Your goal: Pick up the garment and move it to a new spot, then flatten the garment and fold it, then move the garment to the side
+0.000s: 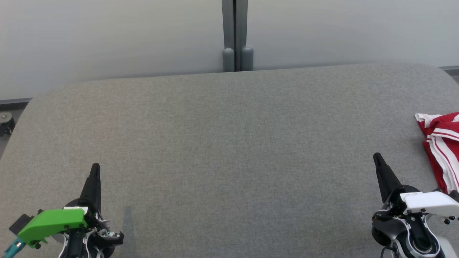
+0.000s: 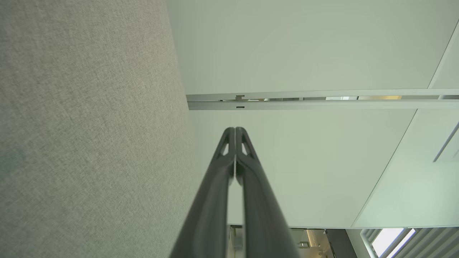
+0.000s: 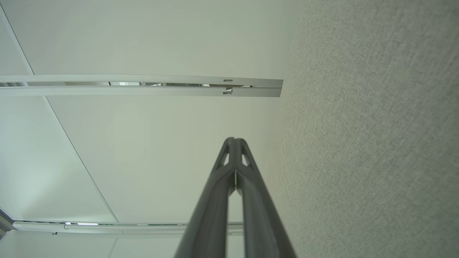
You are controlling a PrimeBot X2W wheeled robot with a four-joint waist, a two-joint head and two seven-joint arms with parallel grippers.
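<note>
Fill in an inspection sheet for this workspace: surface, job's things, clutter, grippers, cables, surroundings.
Surface: grey fabric table top, smooth, with rounded far corners.
Job's things: red and white striped garment, folded at the table's right side and partly cut off by the head view's edge.
Clutter: nothing seen.
Grippers: left gripper shut, holding nothing; right gripper shut, holding nothing, beside the garment but apart from it.
Cables: nothing seen on the surface.
Surroundings: pale wall panels and a grey post behind the table; a caster wheel at far left.

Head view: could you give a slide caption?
The left pincer and right pincer are shut over the grey table; a red-and-white garment lies at its right edge.
</note>
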